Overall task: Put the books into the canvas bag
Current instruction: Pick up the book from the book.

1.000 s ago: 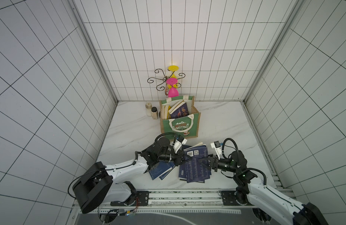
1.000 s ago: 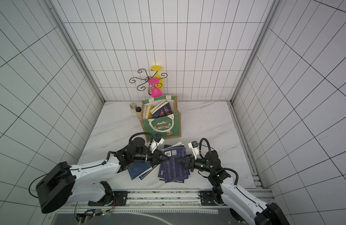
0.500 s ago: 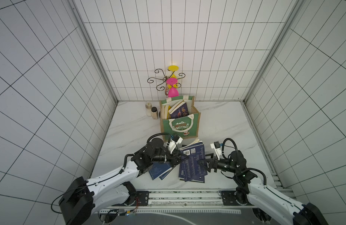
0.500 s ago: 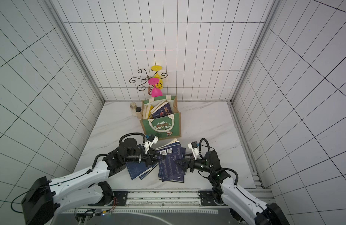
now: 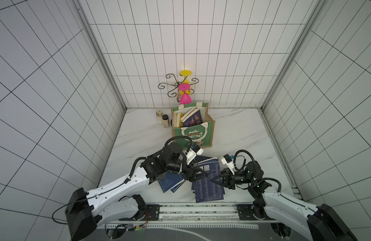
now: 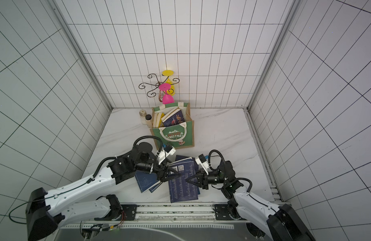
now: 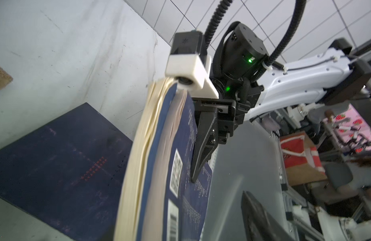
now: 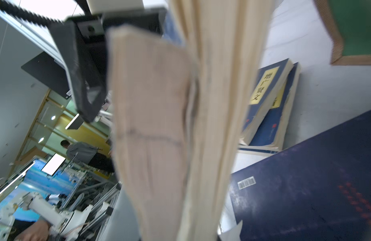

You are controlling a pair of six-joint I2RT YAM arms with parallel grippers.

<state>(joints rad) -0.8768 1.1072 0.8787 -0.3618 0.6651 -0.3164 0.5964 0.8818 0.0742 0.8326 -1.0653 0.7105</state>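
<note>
Black jaws of the right gripper (image 5: 214, 179) clench one edge of a thin navy-blue paperback with a white code square (image 7: 180, 167), which stands on edge; the left gripper (image 5: 198, 172) beside it has its jaws spread, holding nothing. The book is just in front of the tan jute bag with green panels (image 5: 208, 133), on the robot's side. Held from one side with its pages fanning, it could sag, slip out, or snag the bag's rim
</note>
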